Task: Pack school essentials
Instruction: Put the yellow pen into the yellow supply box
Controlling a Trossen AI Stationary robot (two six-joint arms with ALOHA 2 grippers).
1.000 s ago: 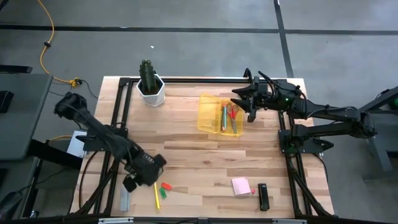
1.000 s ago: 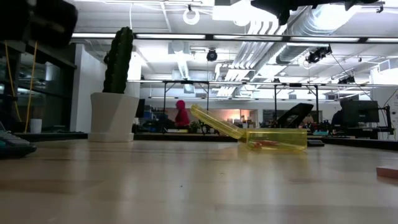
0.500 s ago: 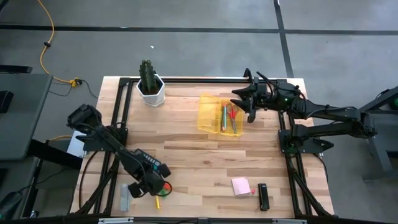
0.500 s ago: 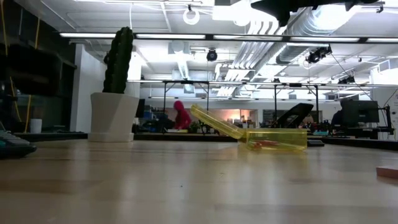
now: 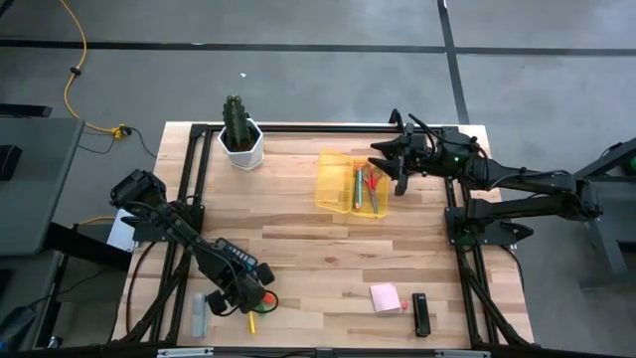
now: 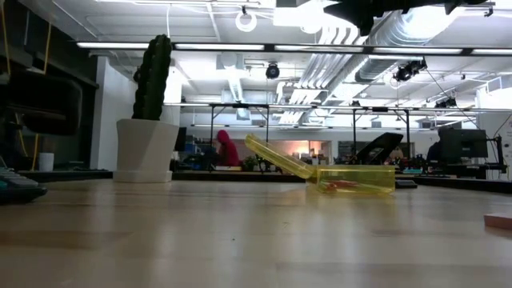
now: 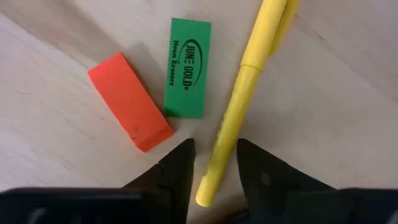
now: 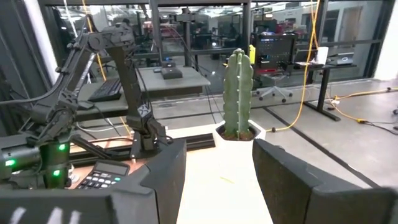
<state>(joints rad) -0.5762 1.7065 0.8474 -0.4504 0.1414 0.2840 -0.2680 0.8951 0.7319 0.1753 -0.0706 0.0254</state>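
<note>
1. Two fingers of the left claw [image 7: 212,163] stand narrowly parted astride the tip of the yellow pencil [image 7: 239,106], low over the table [image 5: 318,254] at its near left.
2. Just beside the pencil lie a green eraser [image 7: 186,76] and an orange-red eraser [image 7: 129,101], touching at one corner.
3. Open-fingered and empty, the right claw [image 5: 390,161] hangs beside the yellow case [image 5: 332,181], which holds the teal pen [image 5: 359,185] and red-handled scissors [image 5: 372,185].
4. The pink sticky-note pad [image 5: 386,296] lies near the table's front edge.

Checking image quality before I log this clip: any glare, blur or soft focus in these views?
Low view: ceiling lights blow out, and the near table is soft. Left wrist view: erasers and the yellow pen are sharp, casting soft shadows; the left hand is blurred. High view: evenly lit, no glare.
</note>
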